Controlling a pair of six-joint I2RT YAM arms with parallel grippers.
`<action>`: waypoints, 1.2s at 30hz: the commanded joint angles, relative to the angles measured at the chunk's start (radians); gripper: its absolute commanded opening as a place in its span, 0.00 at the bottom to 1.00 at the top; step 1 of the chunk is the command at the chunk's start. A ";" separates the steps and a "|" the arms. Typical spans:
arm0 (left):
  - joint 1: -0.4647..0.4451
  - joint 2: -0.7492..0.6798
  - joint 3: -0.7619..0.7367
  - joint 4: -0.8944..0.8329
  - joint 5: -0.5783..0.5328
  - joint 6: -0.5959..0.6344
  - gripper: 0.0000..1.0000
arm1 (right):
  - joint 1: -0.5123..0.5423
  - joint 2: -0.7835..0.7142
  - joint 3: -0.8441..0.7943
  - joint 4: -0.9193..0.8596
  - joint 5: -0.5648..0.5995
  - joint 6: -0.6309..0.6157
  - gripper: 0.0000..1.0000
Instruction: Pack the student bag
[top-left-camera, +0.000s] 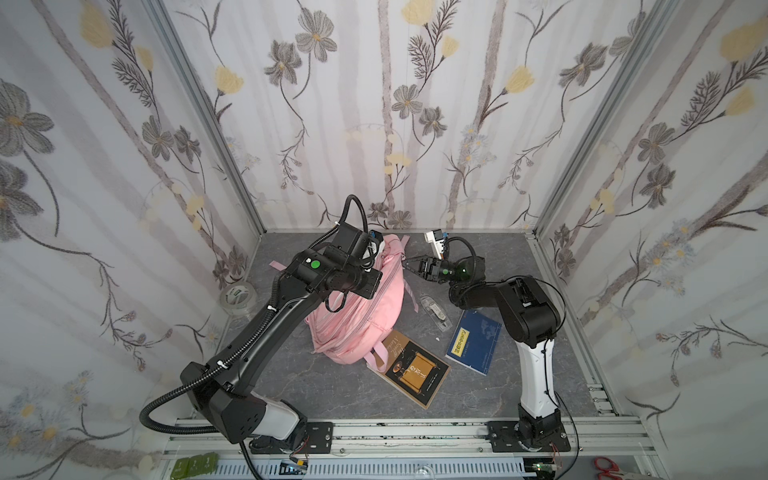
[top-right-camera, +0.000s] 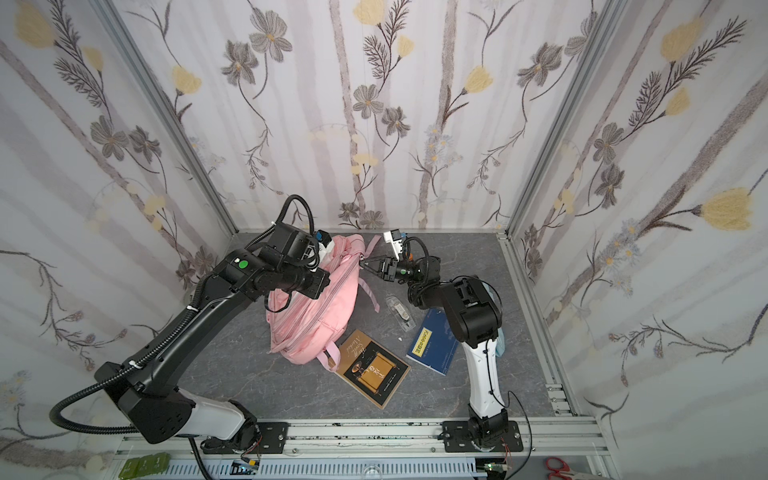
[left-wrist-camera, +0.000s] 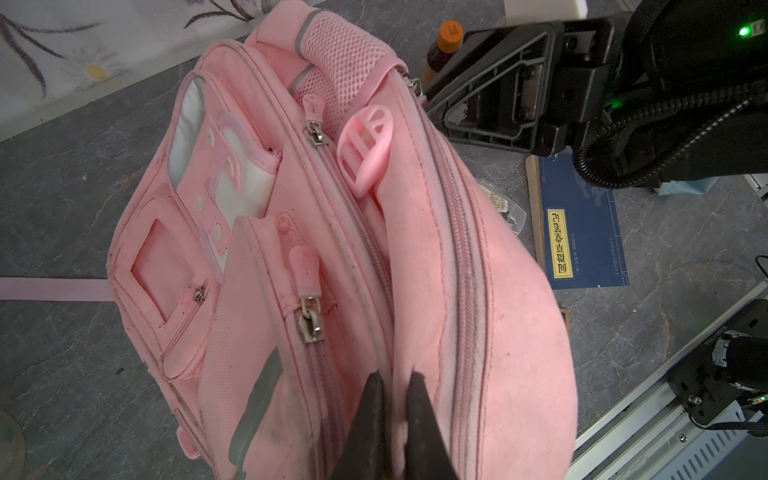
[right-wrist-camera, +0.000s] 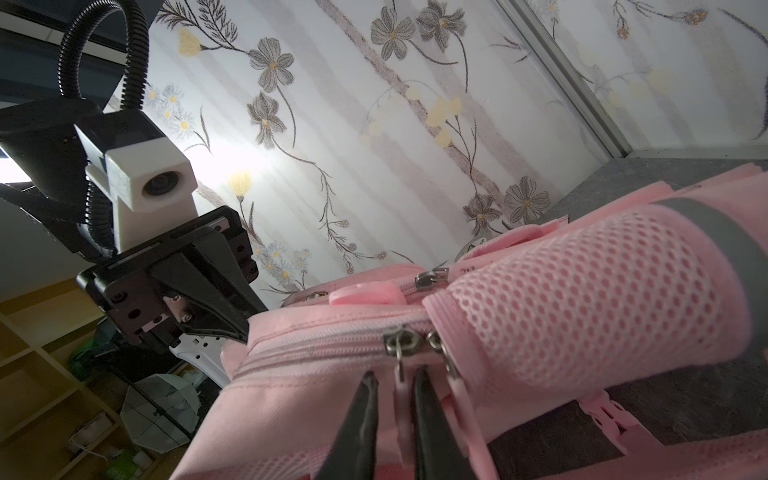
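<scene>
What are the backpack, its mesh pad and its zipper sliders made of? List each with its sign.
The backpack: matte woven pink fabric; fine weave and stitched seams show. The mesh pad: open-knit, probably synthetic; regular holes. The zipper sliders: apparently metal, silvery; they glint.

Soft, even white light fills both top views, washing the wallpaper (top-left-camera: 374, 104) pale, with only faint shadows on the grey floor (top-left-camera: 332, 395) toward 6 o'clock and the frame posts (top-left-camera: 207, 124) bowing outward at 9 and 3 o'clock. Over to the right wrist view: white glare blooms on the wallpaper, the right gripper (right-wrist-camera: 395, 374) dark and blurred. Left wrist view: student bag (left-wrist-camera: 291, 249) crisp, left gripper (left-wrist-camera: 395, 376) out of focus.
</scene>
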 joint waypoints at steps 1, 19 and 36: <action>0.000 -0.010 0.006 0.074 0.001 -0.003 0.00 | 0.004 -0.001 0.015 0.242 0.022 0.024 0.21; 0.000 -0.014 0.001 0.101 -0.009 -0.069 0.00 | 0.004 -0.045 -0.033 0.239 0.010 0.128 0.00; -0.001 -0.016 -0.027 0.079 -0.067 -0.216 0.00 | -0.006 -0.310 0.046 -1.251 0.092 -0.719 0.00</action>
